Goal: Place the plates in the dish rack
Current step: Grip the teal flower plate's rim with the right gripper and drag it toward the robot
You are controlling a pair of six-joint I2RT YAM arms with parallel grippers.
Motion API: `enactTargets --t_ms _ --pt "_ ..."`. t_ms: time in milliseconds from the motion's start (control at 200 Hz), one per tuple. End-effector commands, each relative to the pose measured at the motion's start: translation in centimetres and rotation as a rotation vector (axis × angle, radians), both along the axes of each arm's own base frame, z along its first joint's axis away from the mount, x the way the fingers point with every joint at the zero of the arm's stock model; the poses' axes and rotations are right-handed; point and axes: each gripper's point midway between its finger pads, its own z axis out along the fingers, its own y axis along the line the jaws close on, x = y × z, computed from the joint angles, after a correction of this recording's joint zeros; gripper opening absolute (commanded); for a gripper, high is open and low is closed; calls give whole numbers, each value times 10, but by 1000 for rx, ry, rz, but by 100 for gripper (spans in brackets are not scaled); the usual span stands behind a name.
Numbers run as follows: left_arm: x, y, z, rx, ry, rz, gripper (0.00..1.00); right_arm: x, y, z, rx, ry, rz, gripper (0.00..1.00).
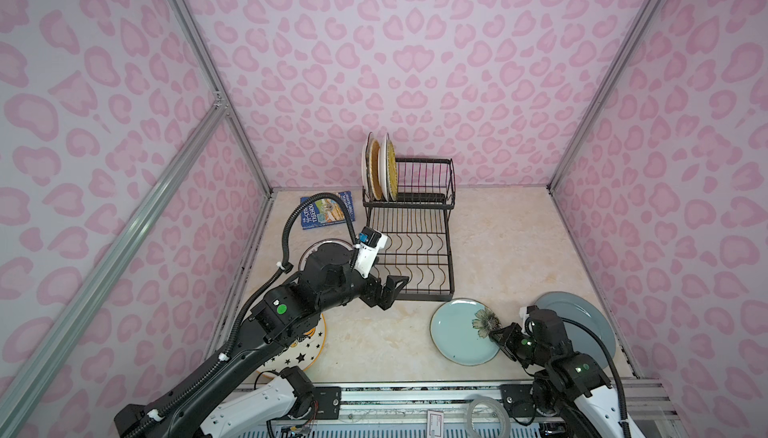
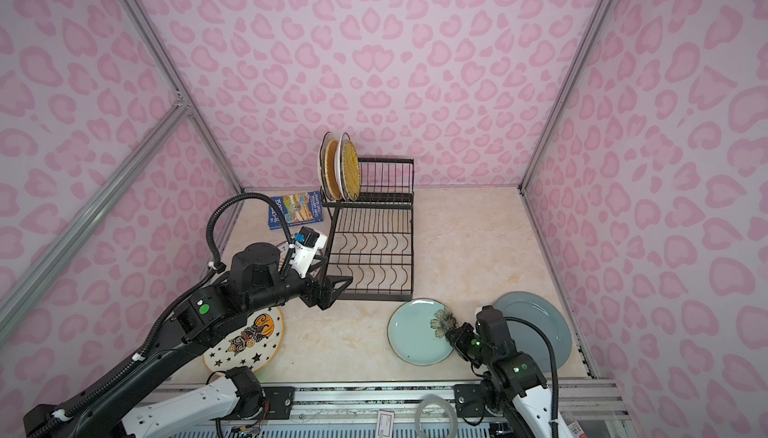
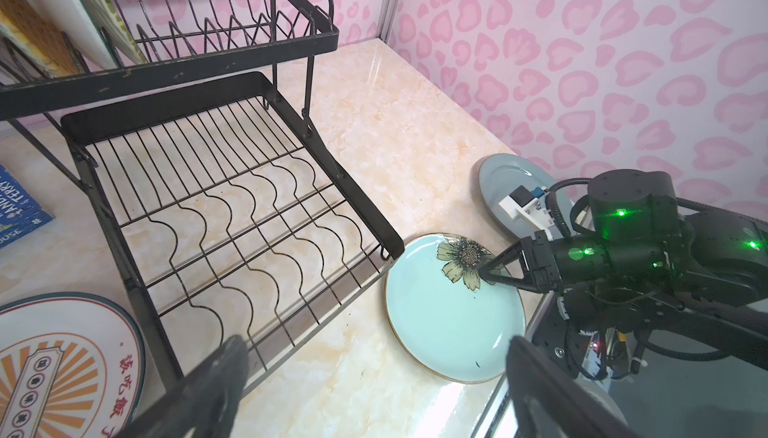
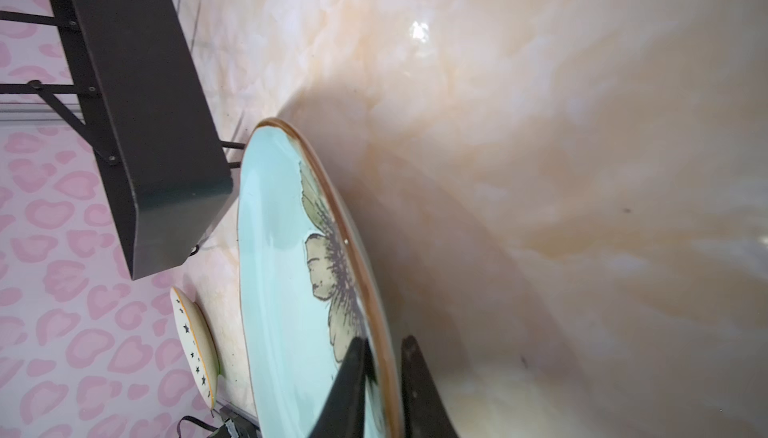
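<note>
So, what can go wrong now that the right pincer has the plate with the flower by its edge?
1. The right pincer grips the teal plate only at its rim, so the plate may slip or tilt when lifted.
2. The plate's far edge lies close to the front corner of the rack, so it may knock against it.
3. The left pincer hangs open in front of the rack and could block the way.
</note>
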Motion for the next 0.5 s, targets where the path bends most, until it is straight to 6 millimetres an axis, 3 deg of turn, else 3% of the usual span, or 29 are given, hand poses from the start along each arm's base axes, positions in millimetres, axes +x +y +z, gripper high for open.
enactTargets --t_ms 0,170,495 --pt "1 -4 8 -28 -25 -11 98 -15 2 -20 30 79 0 10" --pt "2 -4 7 -24 -21 -10 99 -14 -2 -16 27 71 -25 0" --pt "1 -3 9 -30 -27 -10 98 -10 -15 2 -99 77 -4 0"
